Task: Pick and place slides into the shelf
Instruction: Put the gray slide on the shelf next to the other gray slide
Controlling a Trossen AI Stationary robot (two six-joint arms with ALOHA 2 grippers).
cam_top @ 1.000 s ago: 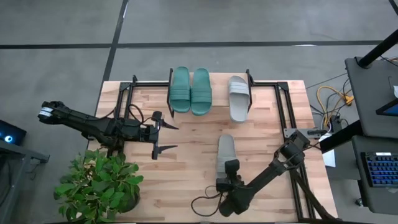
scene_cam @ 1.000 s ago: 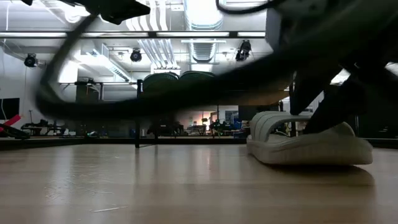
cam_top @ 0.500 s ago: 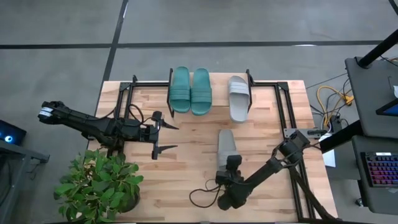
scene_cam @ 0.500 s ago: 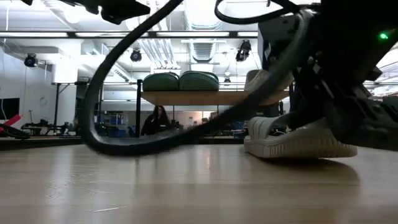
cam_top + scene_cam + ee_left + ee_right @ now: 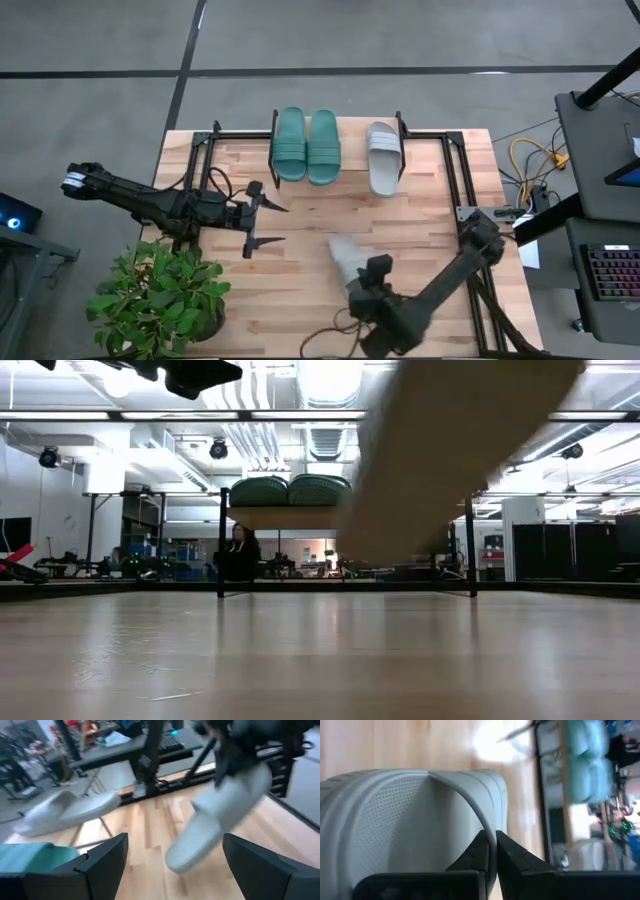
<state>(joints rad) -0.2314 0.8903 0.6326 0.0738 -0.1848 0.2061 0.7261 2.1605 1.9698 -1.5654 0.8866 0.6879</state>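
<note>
**A:** What sits at the left of the table?

**B:** A potted plant [image 5: 160,295] at the near corner, and the left gripper [image 5: 262,222] just beyond it, fingers spread wide and holding nothing, poised over bare wood.

**A:** And the shelf?

**B:** The shelf [image 5: 300,516] stands at the far edge. Two teal slides [image 5: 306,146] lie side by side on it, with one grey slide [image 5: 384,157] a little apart to their right.

**A:** Where is the fourth slide?

**B:** The right gripper [image 5: 490,851] is clamped on its strap edge. That grey slide [image 5: 346,259] hangs tilted in the air above the table [image 5: 300,260], near the front centre, clear of the wood in the left wrist view.
</note>
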